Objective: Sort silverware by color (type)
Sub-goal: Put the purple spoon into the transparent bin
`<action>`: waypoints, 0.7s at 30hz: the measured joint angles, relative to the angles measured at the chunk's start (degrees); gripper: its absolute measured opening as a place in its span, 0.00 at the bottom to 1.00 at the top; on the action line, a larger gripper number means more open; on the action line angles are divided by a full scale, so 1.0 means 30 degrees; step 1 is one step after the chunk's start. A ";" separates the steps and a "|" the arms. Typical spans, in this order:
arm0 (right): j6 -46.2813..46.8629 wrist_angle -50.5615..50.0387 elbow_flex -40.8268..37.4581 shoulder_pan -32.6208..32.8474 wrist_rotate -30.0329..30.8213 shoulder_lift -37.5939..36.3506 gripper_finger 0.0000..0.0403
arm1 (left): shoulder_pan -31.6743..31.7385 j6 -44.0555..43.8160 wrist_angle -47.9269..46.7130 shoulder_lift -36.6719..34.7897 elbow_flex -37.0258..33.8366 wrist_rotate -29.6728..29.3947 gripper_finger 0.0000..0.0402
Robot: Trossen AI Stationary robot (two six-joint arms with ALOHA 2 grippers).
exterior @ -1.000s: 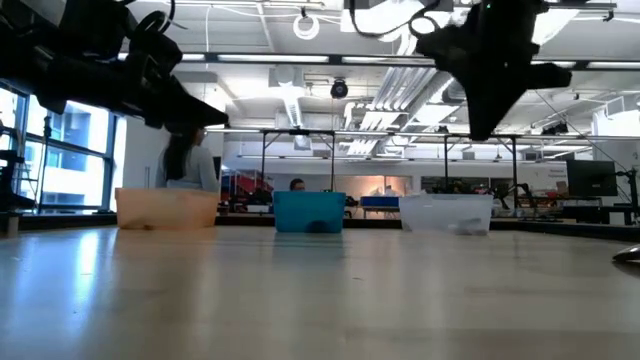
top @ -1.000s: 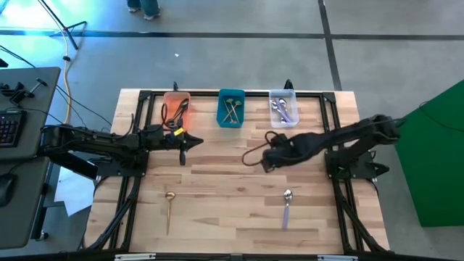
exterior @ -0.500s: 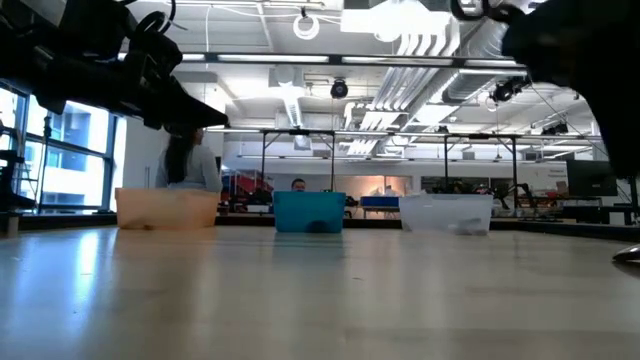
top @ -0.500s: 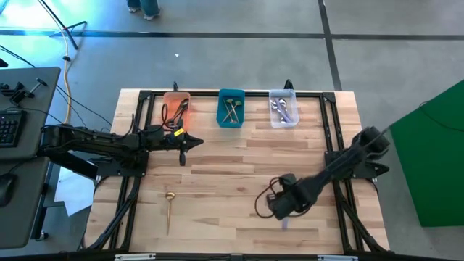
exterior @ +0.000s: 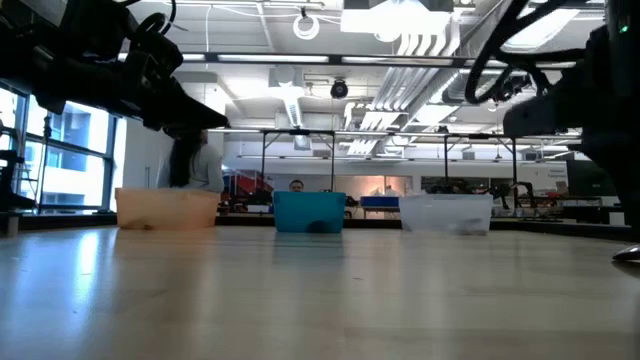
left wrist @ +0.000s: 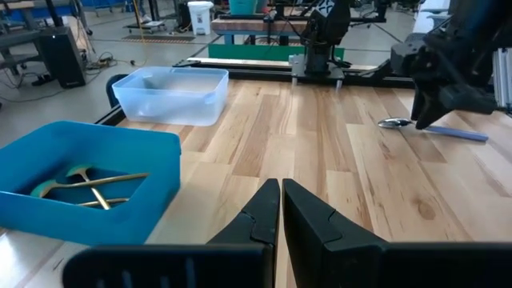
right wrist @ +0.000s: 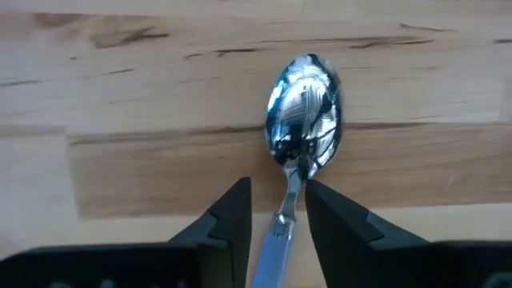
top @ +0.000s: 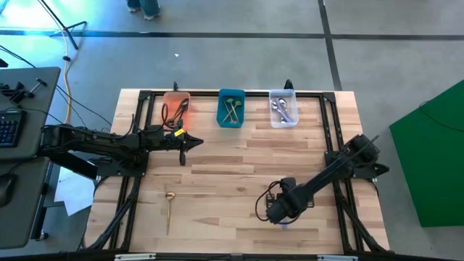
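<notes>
A silver spoon with a lavender handle (right wrist: pixel 304 120) lies flat on the wooden table, near the front right. My right gripper (right wrist: pixel 278 212) points down over it, open, with one finger on each side of the spoon's neck and a gap showing on both sides. The left wrist view shows that gripper (left wrist: pixel 436 100) standing just above the spoon (left wrist: pixel 448 132). In the high view the arm (top: pixel 279 212) hides most of the spoon. A gold spoon (top: pixel 169 209) lies at the front left. My left gripper (top: pixel 183 148) is shut, level, near the orange bin.
Three bins stand in a row at the far edge: orange (top: pixel 176 109) with dark spoons, teal (top: pixel 231 107) with gold spoons, clear (top: pixel 283 107) with lavender-handled spoons. A black frame (top: pixel 333 145) runs along the table's sides.
My right gripper has swung from in front of the clear bin toward the table's near edge and come down over the lavender-handled spoon, rolling as it went. The spoon has stayed where it lay.
</notes>
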 joint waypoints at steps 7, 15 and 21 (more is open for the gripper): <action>0.0653 0.0029 0.0003 0.0000 0.0000 0.0846 0.23 | 0.0000 -0.0051 -0.0010 -0.0004 0.0000 -0.0011 0.02; 0.0346 -0.0022 0.0066 0.0054 0.1096 0.1116 0.20 | -0.0003 -0.0059 -0.0160 -0.0004 0.0000 -0.0018 0.02; -0.1353 -0.0117 0.0047 -0.0273 0.1781 0.1152 0.04 | 0.0000 -0.0350 -0.0160 -0.0004 0.0000 -0.0025 0.02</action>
